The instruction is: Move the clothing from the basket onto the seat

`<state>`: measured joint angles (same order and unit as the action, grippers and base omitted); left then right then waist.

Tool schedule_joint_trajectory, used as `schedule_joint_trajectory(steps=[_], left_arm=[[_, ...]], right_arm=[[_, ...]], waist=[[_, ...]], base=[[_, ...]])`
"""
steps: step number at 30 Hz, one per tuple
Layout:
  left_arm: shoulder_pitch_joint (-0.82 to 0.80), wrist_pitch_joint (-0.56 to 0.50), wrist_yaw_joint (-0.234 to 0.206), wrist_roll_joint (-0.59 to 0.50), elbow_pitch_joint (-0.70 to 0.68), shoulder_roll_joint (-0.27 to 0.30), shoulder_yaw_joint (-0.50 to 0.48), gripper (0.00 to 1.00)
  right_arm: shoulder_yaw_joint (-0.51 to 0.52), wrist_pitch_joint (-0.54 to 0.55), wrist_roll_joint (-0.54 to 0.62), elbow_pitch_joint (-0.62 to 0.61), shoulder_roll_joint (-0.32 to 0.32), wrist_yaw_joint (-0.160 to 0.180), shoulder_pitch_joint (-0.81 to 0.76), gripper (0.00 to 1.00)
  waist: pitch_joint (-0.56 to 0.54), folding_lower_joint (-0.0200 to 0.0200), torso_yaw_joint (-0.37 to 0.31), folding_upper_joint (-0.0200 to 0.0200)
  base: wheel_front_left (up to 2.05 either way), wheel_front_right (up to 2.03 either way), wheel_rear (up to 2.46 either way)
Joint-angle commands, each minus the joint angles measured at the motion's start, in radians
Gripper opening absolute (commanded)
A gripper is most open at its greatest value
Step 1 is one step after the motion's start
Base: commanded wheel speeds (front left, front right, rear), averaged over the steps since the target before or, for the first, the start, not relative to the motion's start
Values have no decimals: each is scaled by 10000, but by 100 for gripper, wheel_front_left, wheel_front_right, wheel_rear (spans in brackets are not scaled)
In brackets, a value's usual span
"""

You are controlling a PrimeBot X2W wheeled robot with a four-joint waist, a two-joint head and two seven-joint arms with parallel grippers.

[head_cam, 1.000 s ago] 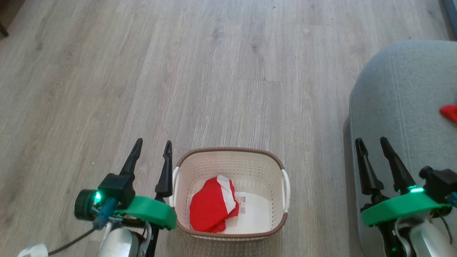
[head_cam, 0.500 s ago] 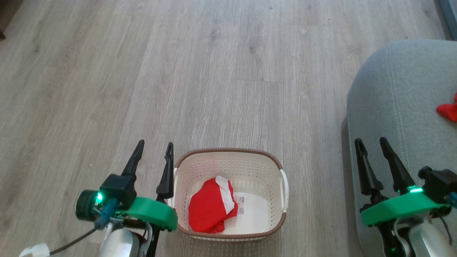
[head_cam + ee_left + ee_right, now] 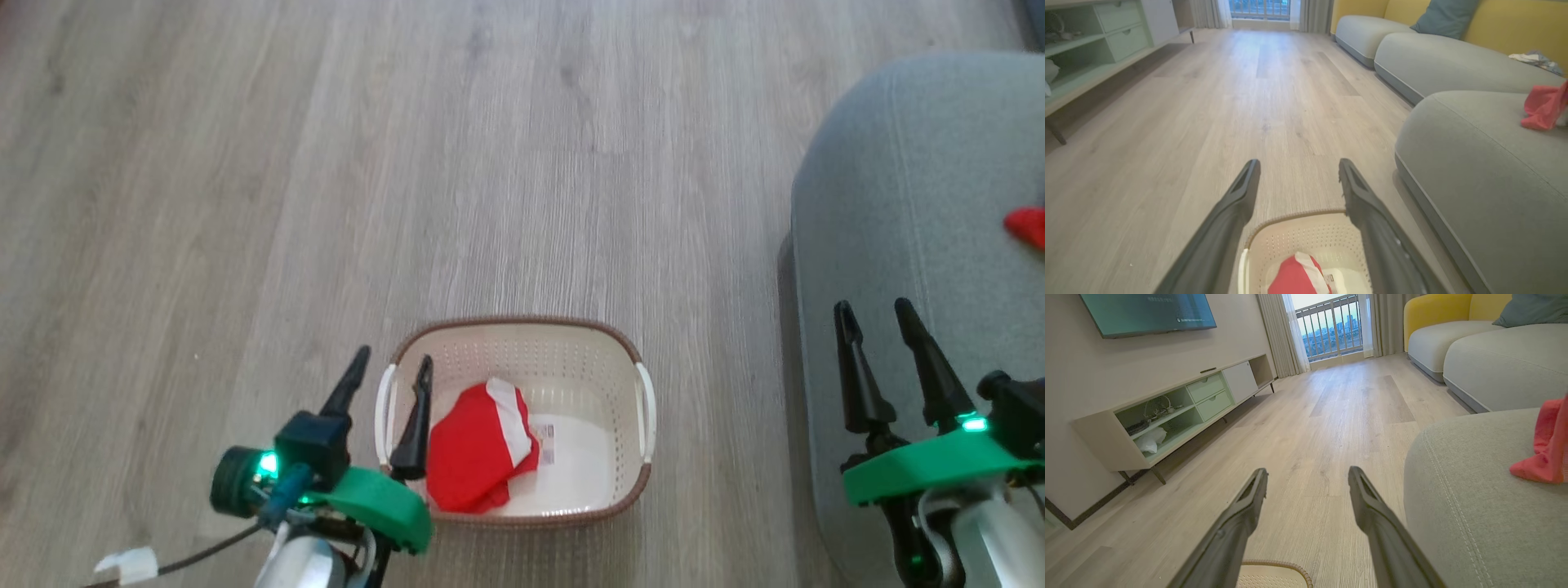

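The cream basket (image 3: 531,367) stands on the wood floor, with one red and white garment (image 3: 473,461) lying in its left half beside a paper label. My left gripper (image 3: 393,356) is open, and its inner finger is over the basket's left rim by the handle. From the left wrist view the basket (image 3: 1298,241) and the garment (image 3: 1298,277) lie below the open left gripper (image 3: 1298,162). A second red garment (image 3: 1027,226) rests on the light grey seat (image 3: 898,204). My right gripper (image 3: 873,305) is open and empty over the seat's near edge.
A pale green TV cabinet (image 3: 1167,416) runs along the left wall. Further grey sofa sections (image 3: 1433,61) with a yellow back and a blue-grey cushion (image 3: 1443,18) lie beyond the seat. Open wood floor (image 3: 408,163) stretches ahead of the basket.
My left gripper has moved right, from beside the basket to over its left rim. The right gripper has shifted slightly. The head view has tilted a little.
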<state>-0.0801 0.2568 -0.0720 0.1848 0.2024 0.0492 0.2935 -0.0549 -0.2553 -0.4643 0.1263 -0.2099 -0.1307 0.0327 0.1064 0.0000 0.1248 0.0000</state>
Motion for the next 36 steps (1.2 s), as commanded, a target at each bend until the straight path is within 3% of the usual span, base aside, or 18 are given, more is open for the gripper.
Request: schedule_joint_trajectory(steps=[1,9,17,27,36], left_arm=[[-479,49,56,77,-204,11,-213,100],[-1223,49,160,198,766,11,478,100],[-2764,49,299,6,2019,10,1144,100],[-4860,49,459,-98,5054,10,1856,100],[-7083,-73,613,171,9069,10,2788,100]], right_arm=[[-121,-64,94,-385,-192,0,496,100],[-159,-64,302,-690,-570,0,1094,100],[-271,-65,483,-1135,-973,0,1885,100],[-363,-65,567,-1525,-1008,0,2466,100],[-620,-65,511,-1419,-549,0,3028,100]], waist=[[282,0,-94,0],[1788,0,-428,0],[3956,0,-834,0],[5866,0,-1375,0],[7142,0,-2103,0]], base=[[0,0,0],[0,0,0],[0,0,0],[0,0,0],[0,0,0]])
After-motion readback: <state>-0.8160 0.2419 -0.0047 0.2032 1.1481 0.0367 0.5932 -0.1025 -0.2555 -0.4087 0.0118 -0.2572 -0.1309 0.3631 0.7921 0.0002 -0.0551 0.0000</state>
